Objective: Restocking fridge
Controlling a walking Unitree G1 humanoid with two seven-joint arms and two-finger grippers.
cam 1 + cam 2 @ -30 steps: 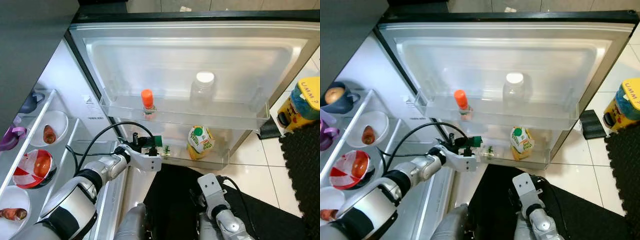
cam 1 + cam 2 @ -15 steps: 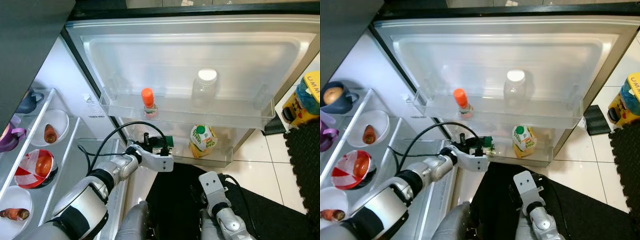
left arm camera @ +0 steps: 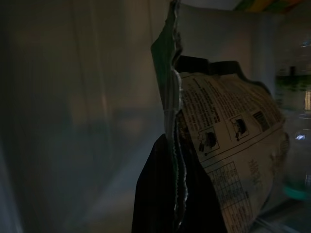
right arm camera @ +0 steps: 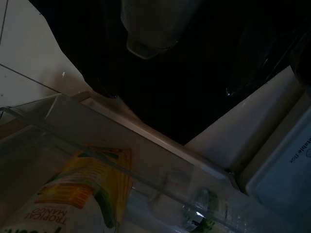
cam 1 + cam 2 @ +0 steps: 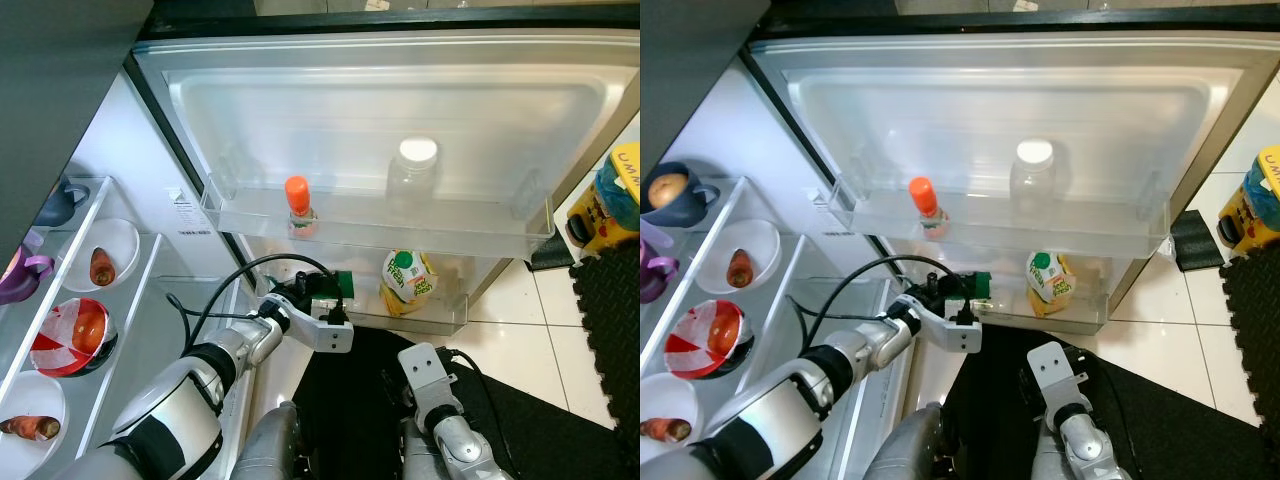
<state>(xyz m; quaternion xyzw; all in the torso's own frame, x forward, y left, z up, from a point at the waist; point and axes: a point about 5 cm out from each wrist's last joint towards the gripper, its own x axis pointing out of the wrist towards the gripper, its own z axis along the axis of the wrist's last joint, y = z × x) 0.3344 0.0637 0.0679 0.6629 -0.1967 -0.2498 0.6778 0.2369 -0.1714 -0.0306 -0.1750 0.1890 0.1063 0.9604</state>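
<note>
We judge that the restocking is partly done. In the open fridge door (image 5: 380,100), in the upper half of the frame, the upper door shelf (image 5: 380,222) already carries an orange-capped bottle (image 5: 297,205) and a clear jar with a white lid (image 5: 412,175), and the lower door shelf (image 5: 420,318), at the centre, has a yellow mango juice pouch (image 5: 405,282). Our left gripper (image 5: 330,298), just left of centre, is at the left end of this lower shelf, and its fingers are closed on a green printed packet (image 3: 228,145); the wrist view shows the packet pinched at its edge, with the shelf wall close behind it. So this packet is at the shelf but, as we judge, not yet released. Our right gripper (image 5: 425,368) hangs low at the bottom centre, and we cannot tell if its fingers are open. At the left of the frame, bowls (image 5: 105,255) with food sit on the inner shelves.
</note>
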